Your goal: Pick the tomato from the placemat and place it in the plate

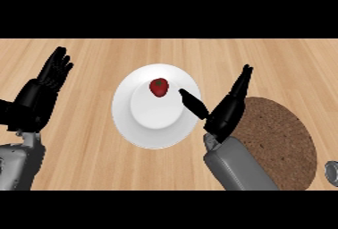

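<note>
A: Tomato position?

B: I see one tomato (pixel 159 86) lying on the far part of the one white plate (pixel 125 114), just left of my right hand (pixel 221 112), apart from it.

A: Hand state?

B: Right hand fingers straight, thumb spread, holding nothing. Left hand (pixel 41 96) open at the left edge. One brown placemat (pixel 284 143) lies right.
</note>
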